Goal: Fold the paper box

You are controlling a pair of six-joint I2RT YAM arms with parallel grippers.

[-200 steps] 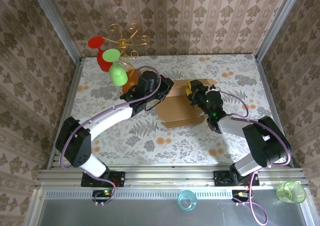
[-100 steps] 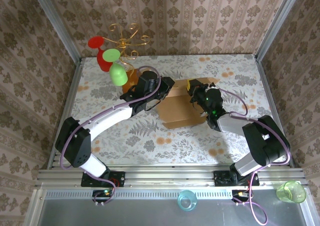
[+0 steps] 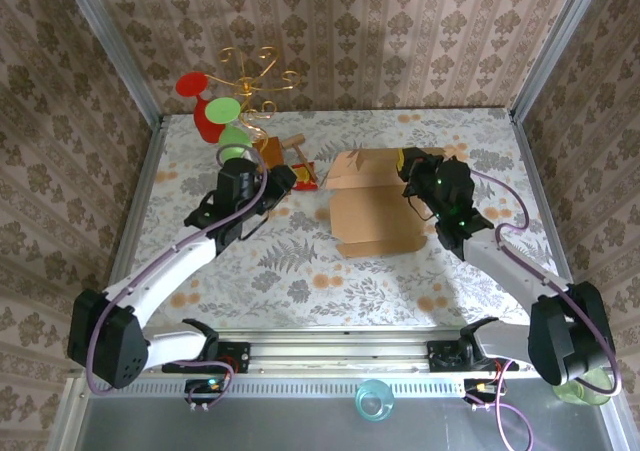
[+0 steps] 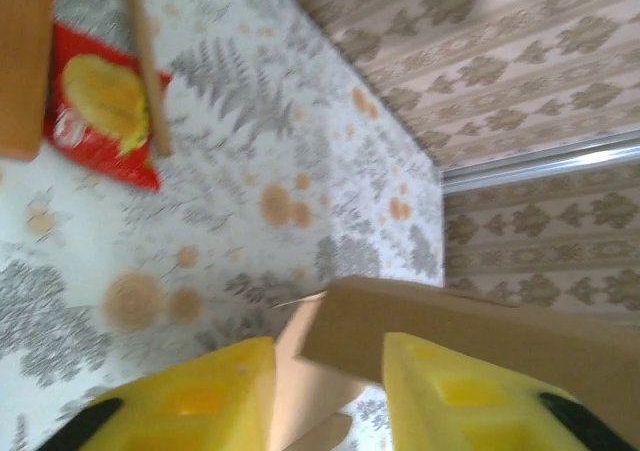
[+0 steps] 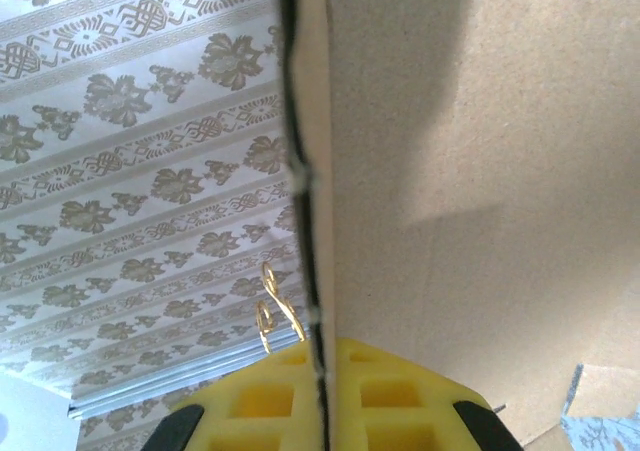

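While the plain brown corrugated-cardboard paper box lies mid-way across the floral-patterned table, the right gripper is clamped on its far-right raised panel, evidently to fold it upright. The left gripper, fingers apart, hovers well to its left.

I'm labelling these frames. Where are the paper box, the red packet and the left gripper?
paper box (image 3: 375,216), top external view, its flat middle panel.
red packet (image 4: 105,106), left wrist view, its yellow print.
left gripper (image 4: 327,381), left wrist view, midway between its yellow fingertips.
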